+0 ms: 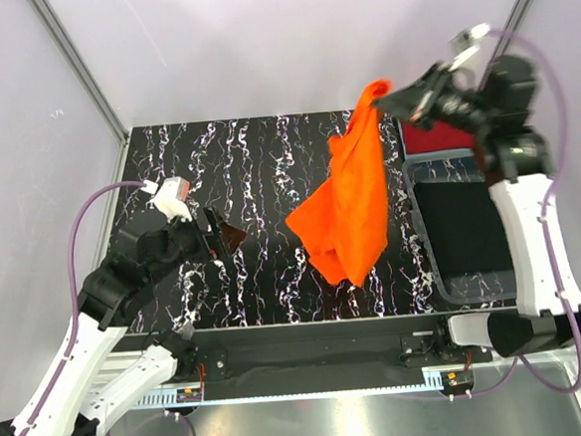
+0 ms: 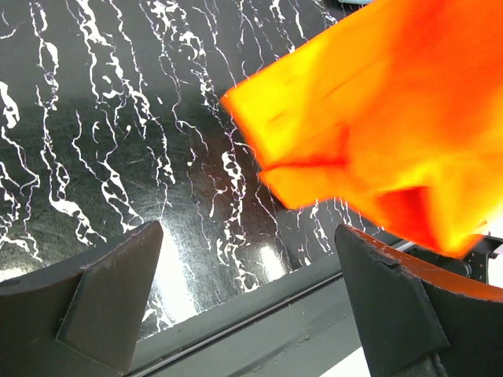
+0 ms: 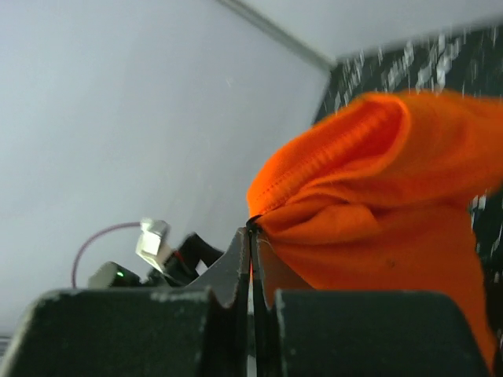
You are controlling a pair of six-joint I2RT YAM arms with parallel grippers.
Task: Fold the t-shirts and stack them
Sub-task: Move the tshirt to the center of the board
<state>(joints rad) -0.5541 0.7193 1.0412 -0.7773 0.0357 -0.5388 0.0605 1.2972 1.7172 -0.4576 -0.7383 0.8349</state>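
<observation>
Right end effector (image 1: pixel 394 95) closed, pinching edge of bright orange cloth t-shirt (image 1: pixel 348 209). Shirt hung over black white-veined table (image 1: pixel 237 162), unfolded. Left end effector (image 1: pixel 215 233) wide open, empty, facing shirt, not touching. Deep red cloth t-shirt (image 1: pixel 436 136) lay far right, partly hidden. Judgement: only red shirt folded, no stack; much work left.
</observation>
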